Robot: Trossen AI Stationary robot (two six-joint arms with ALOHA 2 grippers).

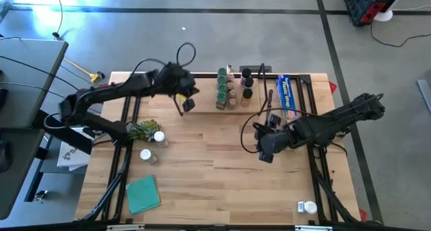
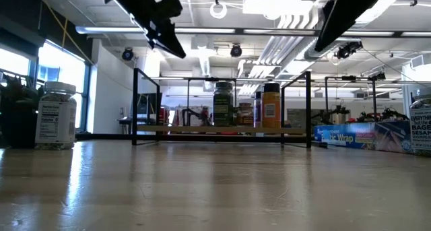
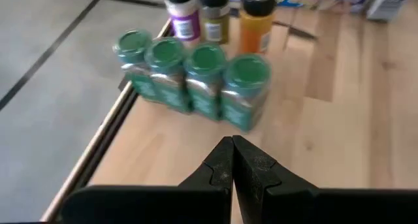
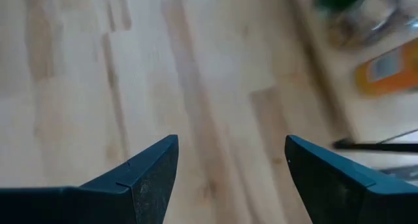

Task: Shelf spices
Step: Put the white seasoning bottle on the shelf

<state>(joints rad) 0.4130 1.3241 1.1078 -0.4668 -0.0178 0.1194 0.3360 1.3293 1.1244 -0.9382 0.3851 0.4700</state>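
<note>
While the left gripper [image 3: 232, 160] hangs empty, jaws together, just left of the shelf [image 1: 306, 89] jars [image 1: 222, 89], the right gripper [image 4: 228, 178], jaws apart, hovers mid-table. Looks between picks; next, 3 loose jars [image 1: 159, 137] left and near.

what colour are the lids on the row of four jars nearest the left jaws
Green. All four lids are green, clearest in the left wrist view.
</note>
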